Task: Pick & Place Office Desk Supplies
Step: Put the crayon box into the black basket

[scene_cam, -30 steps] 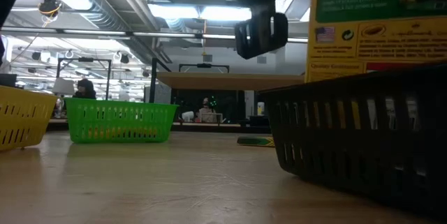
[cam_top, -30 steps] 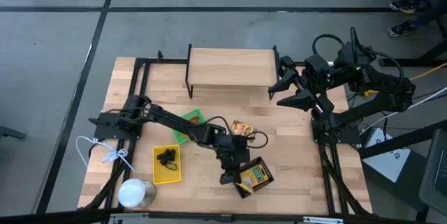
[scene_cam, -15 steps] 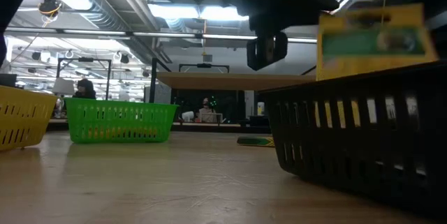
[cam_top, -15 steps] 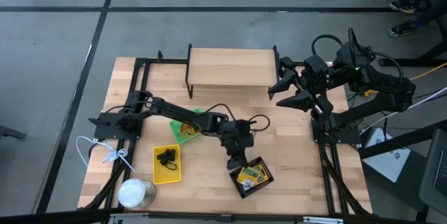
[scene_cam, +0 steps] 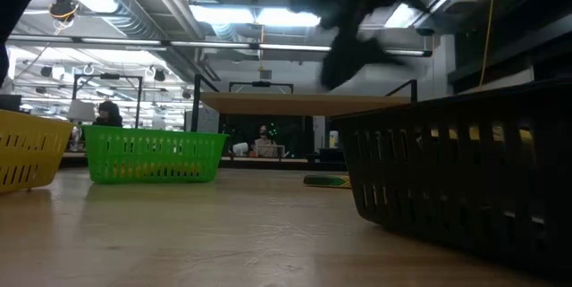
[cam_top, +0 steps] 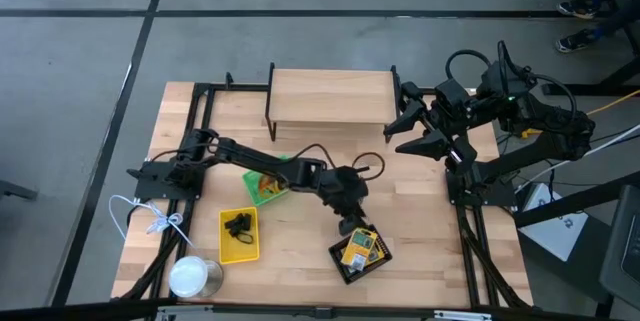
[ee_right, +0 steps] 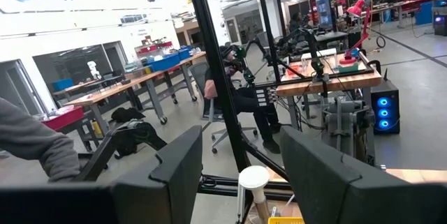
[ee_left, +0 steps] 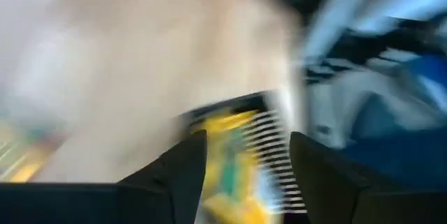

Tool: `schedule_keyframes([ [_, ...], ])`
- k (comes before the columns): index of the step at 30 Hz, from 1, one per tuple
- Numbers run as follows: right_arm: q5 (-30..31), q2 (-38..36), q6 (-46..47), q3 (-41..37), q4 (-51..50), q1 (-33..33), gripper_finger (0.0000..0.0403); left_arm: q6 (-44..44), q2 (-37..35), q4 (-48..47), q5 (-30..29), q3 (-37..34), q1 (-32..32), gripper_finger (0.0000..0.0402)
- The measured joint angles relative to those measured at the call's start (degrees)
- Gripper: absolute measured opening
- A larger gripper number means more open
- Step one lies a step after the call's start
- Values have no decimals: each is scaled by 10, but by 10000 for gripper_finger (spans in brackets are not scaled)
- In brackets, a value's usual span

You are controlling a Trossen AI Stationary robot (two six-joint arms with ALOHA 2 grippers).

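3 trays: green (cam_top: 268, 180), yellow (cam_top: 239, 235), black mesh (cam_top: 359, 252) w/ 2 printed boxes (cam_top: 356, 250). Left gripper (cam_top: 352, 223) now spread, box dropped in since 0.5 s ago. Right gripper (cam_top: 408, 133) spread, parked by shelf (cam_top: 331, 96).

Wood table (cam_top: 420, 221): green tray (cam_top: 266, 181), yellow tray (cam_top: 239, 235), blk mesh tray (cam_top: 342, 264), white can (cam_top: 192, 277).

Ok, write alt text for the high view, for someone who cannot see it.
The left arm reaches across a wooden table, its open left pincer just above a black mesh tray holding two yellow-green boxes. A yellow tray and green tray sit leftward; the right arm waits at the table's far right.
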Motion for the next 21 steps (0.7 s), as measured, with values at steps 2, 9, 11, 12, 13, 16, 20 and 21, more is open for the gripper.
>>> schedule_keyframes([
  [2, 0, 0, 0, 0, 0, 0, 194, -30, 0, -73, -50, 0, 0, 201],
  [9, 0, 0, 0, 0, 0, 0, 194, -94, 1, -94, -71, -1, -20, 119],
  [11, 0, 0, 0, 0, 0, 0, 194, -115, 1, -80, -76, -1, -30, 86],
  [12, 0, 0, 0, 0, 0, 0, 194, -123, 1, -75, -78, -1, -35, 70],
  [13, 0, 0, -1, 0, 0, 0, 194, -134, 1, -75, -79, -1, -40, 55],
  [16, 0, 0, -4, 0, 0, 0, 194, -159, 1, -77, -84, -1, -54, 17],
  [20, 0, 0, -9, 0, 1, 0, 194, -179, 0, -83, -109, -1, -65, 4],
  [21, 0, 0, -9, 0, 2, 0, 194, -183, 0, -87, -112, -1, -66, 4],
])
